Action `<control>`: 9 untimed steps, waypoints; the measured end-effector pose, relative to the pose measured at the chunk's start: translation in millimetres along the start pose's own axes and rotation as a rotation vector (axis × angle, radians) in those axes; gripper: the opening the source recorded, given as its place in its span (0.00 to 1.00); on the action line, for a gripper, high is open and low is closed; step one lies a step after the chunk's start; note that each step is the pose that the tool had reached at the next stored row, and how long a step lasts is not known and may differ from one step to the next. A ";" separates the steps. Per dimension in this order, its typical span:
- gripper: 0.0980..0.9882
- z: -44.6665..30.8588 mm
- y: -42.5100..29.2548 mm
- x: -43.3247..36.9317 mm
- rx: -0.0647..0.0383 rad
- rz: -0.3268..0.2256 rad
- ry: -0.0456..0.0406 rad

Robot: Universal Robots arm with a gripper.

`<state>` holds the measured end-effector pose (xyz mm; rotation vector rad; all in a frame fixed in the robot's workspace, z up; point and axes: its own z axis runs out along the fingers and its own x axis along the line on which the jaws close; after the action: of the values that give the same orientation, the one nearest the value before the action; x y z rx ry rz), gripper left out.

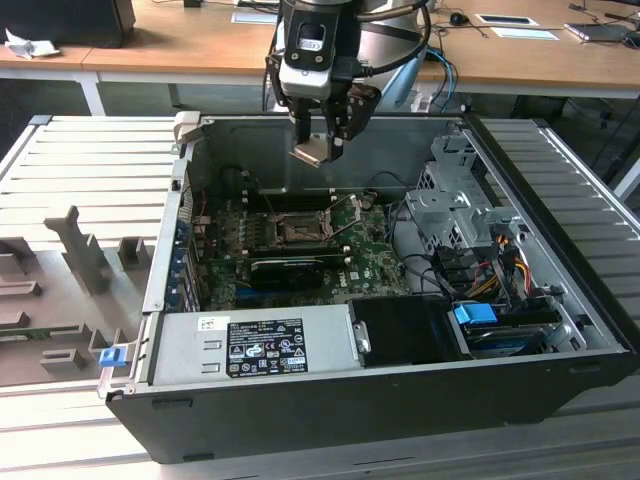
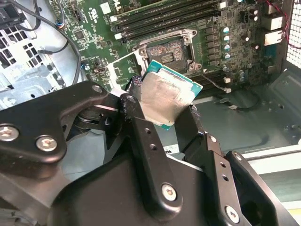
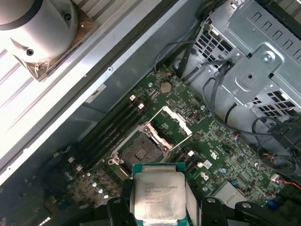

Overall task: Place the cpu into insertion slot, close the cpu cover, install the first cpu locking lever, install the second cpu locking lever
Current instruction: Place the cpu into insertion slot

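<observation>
Above the open computer case (image 1: 400,395), the pincer (image 1: 318,138) hangs over the motherboard (image 1: 375,262), fingers (image 2: 141,127) clamped on two opposite edges of the cpu (image 3: 157,200). The cpu is tilted and off the board, its silver top showing in the first wrist view. The insertion slot (image 3: 141,151) lies bare below. The cpu cover (image 3: 170,122) is flipped open beside the slot.

Ribbed grey worktable (image 1: 90,150) carries open computer case (image 1: 380,400); grey fixture blocks (image 1: 85,250) at exterior view's left.
</observation>
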<state>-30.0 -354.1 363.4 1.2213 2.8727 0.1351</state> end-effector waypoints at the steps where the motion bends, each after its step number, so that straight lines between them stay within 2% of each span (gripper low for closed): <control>1: 0.48 0.1 0.0 0.0 0.000 0.008 -0.0007; 9: 0.48 1.0 -0.1 0.0 -0.001 0.078 -0.0070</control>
<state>-30.0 -354.1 362.4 1.3321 2.8192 0.1334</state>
